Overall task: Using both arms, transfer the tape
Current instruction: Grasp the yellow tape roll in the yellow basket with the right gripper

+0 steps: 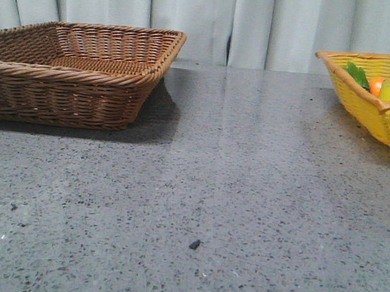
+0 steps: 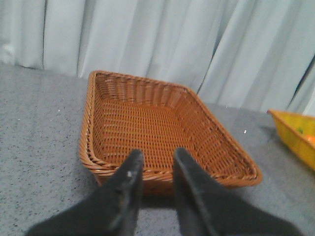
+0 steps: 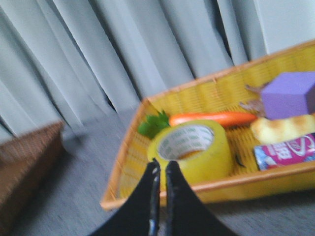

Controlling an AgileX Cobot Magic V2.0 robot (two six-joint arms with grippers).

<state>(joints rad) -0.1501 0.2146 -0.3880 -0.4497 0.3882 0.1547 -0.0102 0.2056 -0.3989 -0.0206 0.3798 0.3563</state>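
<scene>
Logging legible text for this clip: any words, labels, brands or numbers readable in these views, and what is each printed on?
Nothing here can be quoted.
Tape: small green marks on the white inner core, too blurred to read.
Pink packet in the yellow basket: a white logo-like print, blurred, not legible.
Purple block, brown basket and table: no print visible.

The front camera sits low, close to the table [image 1: 211, 189], facing the curtain [image 1: 264, 21], with the brown basket [image 1: 77, 71] at left and the yellow basket [image 1: 387, 110] cut off at right. The left wrist camera looks down over the brown basket [image 2: 157, 128]. The right wrist camera looks closely into the yellow basket [image 3: 206, 98]; each wrist view also catches the other basket's edge.
</scene>
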